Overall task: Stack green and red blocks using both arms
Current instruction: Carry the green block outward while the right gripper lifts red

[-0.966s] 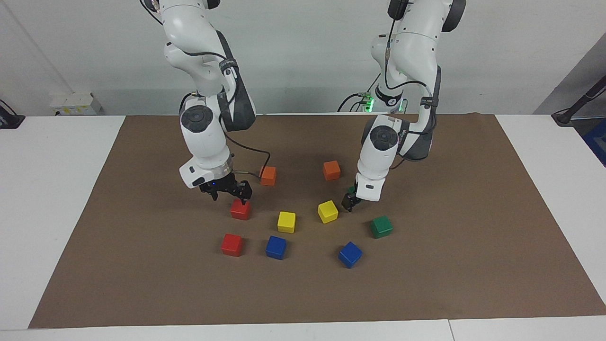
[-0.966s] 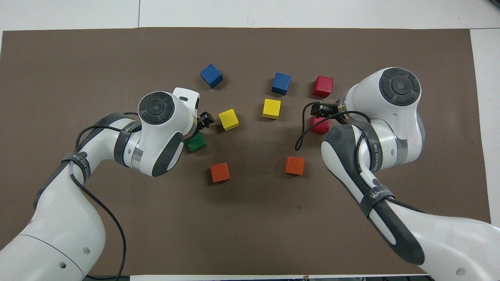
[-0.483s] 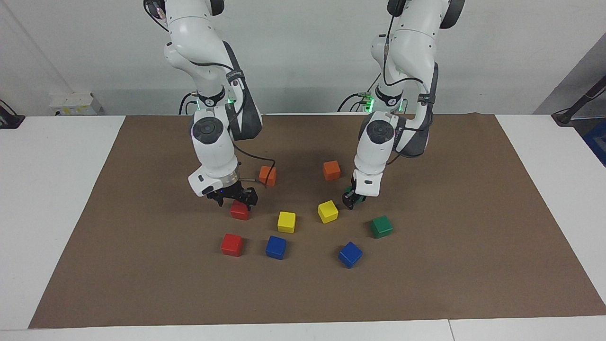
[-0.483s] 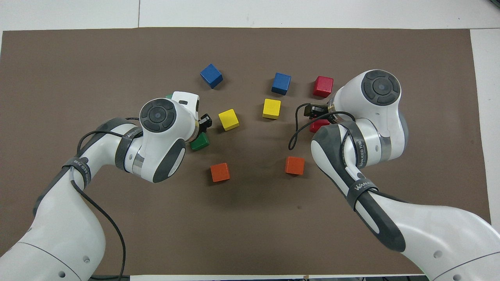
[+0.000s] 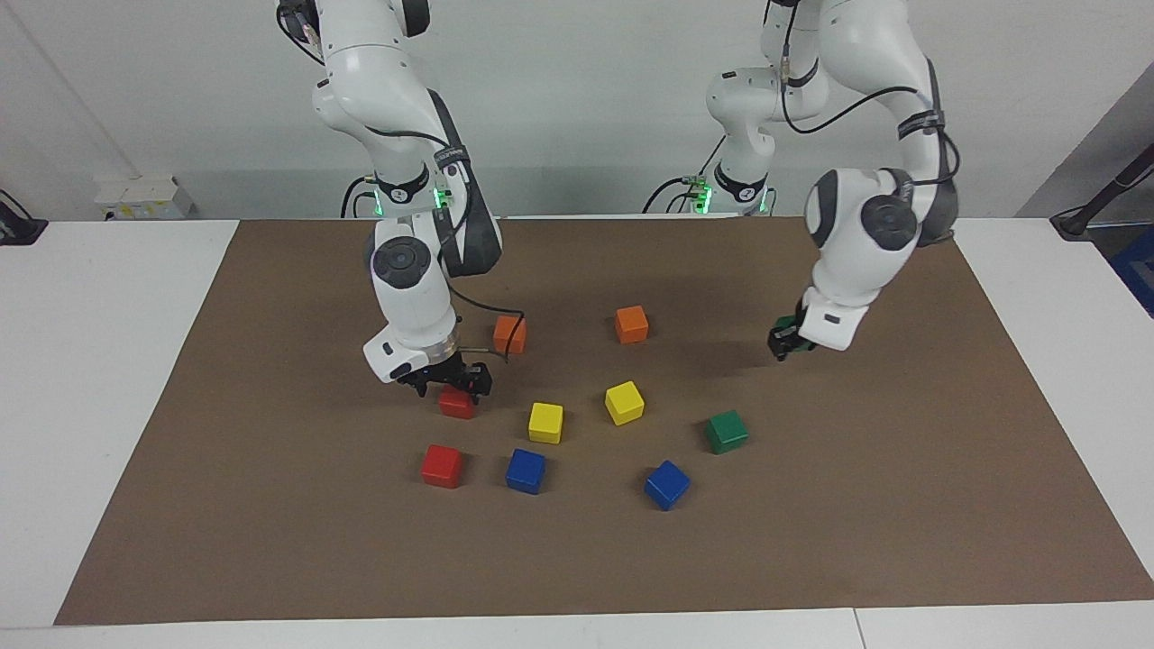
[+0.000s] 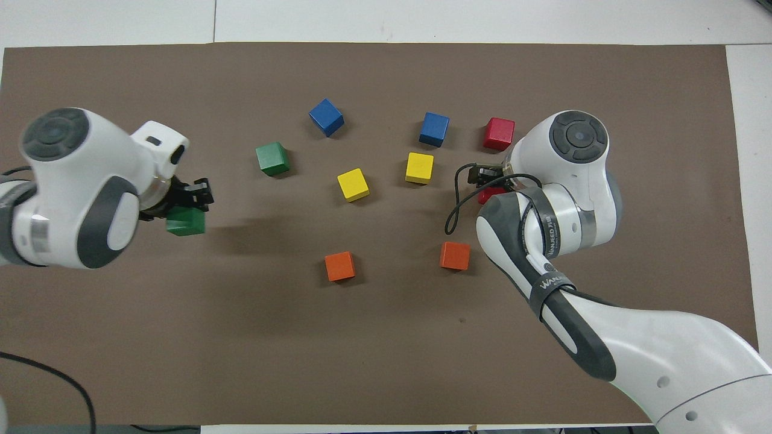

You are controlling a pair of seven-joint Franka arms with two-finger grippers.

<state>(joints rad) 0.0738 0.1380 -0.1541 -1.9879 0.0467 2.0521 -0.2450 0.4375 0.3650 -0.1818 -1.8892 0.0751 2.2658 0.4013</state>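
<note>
My left gripper (image 5: 782,346) is shut on a dark green block (image 6: 186,222) and holds it above the mat at the left arm's end; it also shows in the overhead view (image 6: 192,208). The second green block (image 5: 726,431) lies on the mat (image 5: 270,505), also seen from overhead (image 6: 272,159). My right gripper (image 5: 450,382) is low over a red block (image 5: 458,405), with its fingers on either side of the block's top. From overhead this red block (image 6: 490,194) is mostly hidden under the right gripper (image 6: 485,179). The second red block (image 5: 442,465) lies farther from the robots.
Two orange cubes (image 5: 510,333) (image 5: 631,324) lie nearest the robots. Two yellow cubes (image 5: 545,422) (image 5: 624,402) sit mid-mat. Two blue cubes (image 5: 526,470) (image 5: 666,484) lie farther out. White table surrounds the brown mat.
My left gripper lifted a green block and carried it away from the yellow cube toward the left arm's end. My right gripper sank lower onto the red block.
</note>
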